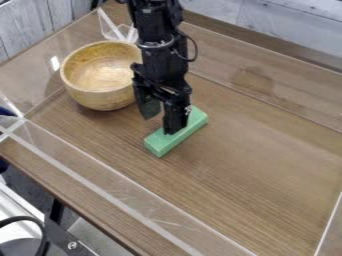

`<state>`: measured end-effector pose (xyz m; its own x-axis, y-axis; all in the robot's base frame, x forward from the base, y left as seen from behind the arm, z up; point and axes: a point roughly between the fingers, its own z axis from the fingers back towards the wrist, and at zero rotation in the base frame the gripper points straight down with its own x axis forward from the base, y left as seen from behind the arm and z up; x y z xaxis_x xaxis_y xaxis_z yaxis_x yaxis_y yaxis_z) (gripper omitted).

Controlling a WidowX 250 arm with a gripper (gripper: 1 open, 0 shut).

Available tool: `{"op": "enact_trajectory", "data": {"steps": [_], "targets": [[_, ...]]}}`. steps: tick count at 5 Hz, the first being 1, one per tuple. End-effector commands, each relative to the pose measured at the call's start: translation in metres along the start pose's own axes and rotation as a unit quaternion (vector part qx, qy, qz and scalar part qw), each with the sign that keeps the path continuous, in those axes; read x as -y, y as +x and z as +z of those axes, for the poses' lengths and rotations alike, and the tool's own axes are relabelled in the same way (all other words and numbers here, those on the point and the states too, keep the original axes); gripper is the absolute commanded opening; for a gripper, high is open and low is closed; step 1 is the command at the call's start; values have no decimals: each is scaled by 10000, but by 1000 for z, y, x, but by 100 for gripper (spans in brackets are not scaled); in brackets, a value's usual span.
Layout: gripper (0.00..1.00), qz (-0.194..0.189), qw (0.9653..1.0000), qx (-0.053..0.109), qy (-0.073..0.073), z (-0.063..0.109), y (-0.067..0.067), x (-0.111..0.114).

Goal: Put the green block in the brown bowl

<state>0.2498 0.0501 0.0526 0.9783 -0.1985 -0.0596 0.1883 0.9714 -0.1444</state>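
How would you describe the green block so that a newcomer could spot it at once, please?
Start at the brown bowl at the wooden table's far left. Just to its right hangs the black hand. The green block lies flat below it, a long bright green bar, the only green thing there.

The green block [178, 134] lies flat and aslant on the wooden surface [254, 150], to the right of the brown bowl [102, 74] and apart from it. The black pincer [162, 110] points down over the block's middle, jaws spread.
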Motion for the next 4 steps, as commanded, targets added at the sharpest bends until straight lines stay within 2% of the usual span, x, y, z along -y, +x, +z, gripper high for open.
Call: {"op": "enact_trajectory", "data": {"steps": [1, 4], "targets": [[100, 7, 9992, 384, 55, 15, 4, -3], [100, 264, 9964, 742, 329, -1, 8, -2]]}}
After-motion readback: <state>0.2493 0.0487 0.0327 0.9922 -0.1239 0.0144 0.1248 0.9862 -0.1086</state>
